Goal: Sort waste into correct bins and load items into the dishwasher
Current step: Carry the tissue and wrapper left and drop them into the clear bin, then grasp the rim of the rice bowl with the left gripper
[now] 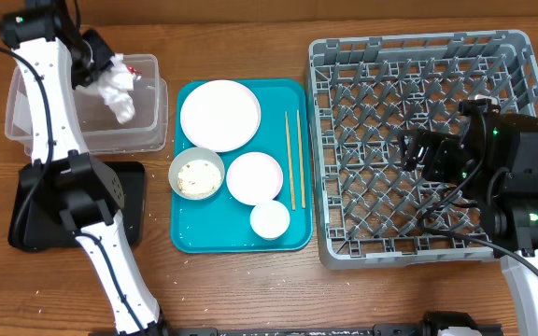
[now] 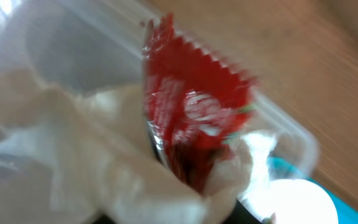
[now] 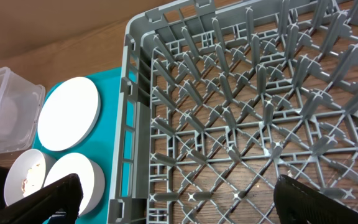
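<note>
My left gripper (image 1: 99,58) is opening and letting go of a crumpled white napkin (image 1: 120,93) above the clear tub (image 1: 26,121). In the blurred left wrist view the napkin (image 2: 98,168) wraps a red packet (image 2: 191,106) and hides the jaws. My right gripper (image 1: 417,154) is open and empty over the grey dish rack (image 1: 344,56); its fingers (image 3: 188,202) spread wide above the rack floor (image 3: 229,93). The large plate (image 1: 219,114), the bowl with rice scraps (image 1: 196,175), the small plate (image 1: 254,177), a small cup (image 1: 270,219) and two chopsticks (image 1: 292,159) lie on the teal tray (image 1: 194,238).
The black tray (image 1: 134,201) lies in front of the tub, partly under the left arm. The right wrist view shows the large plate (image 3: 67,115), the bowl (image 3: 27,177), the small plate (image 3: 79,180) and the tub (image 3: 5,118). Wooden table all round.
</note>
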Action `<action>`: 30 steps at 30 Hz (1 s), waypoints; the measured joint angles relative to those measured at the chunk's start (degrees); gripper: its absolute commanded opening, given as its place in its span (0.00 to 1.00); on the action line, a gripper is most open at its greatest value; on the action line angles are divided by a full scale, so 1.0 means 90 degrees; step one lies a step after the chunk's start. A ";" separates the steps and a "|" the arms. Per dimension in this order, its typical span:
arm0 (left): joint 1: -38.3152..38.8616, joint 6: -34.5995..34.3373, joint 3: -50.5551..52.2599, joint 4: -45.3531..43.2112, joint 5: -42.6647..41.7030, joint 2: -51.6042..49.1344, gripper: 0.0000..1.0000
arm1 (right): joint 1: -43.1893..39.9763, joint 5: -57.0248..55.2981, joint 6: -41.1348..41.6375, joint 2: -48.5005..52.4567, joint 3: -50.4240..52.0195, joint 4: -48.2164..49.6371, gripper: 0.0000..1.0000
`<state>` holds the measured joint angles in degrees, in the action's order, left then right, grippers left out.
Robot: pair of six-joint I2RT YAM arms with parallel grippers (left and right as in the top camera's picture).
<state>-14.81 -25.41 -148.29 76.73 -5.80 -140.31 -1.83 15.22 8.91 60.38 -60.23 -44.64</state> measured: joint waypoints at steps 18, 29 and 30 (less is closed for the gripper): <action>0.0070 0.0675 -0.0002 0.1603 -0.0622 0.0940 0.77 | 0.0000 0.0000 0.0010 0.0000 0.0000 0.0000 1.00; 0.1197 0.1518 0.0920 0.2210 -0.0641 0.2501 0.78 | 0.0000 -0.0002 0.0007 0.0000 0.0000 0.0005 1.00; 0.1411 0.1535 0.1307 0.2198 -0.0646 0.2545 0.77 | 0.0000 0.0000 0.0010 0.0000 0.0000 0.0005 1.00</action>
<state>-2.11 -11.60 -136.53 96.51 -11.62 -117.40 -1.83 15.22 8.99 60.38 -60.23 -44.60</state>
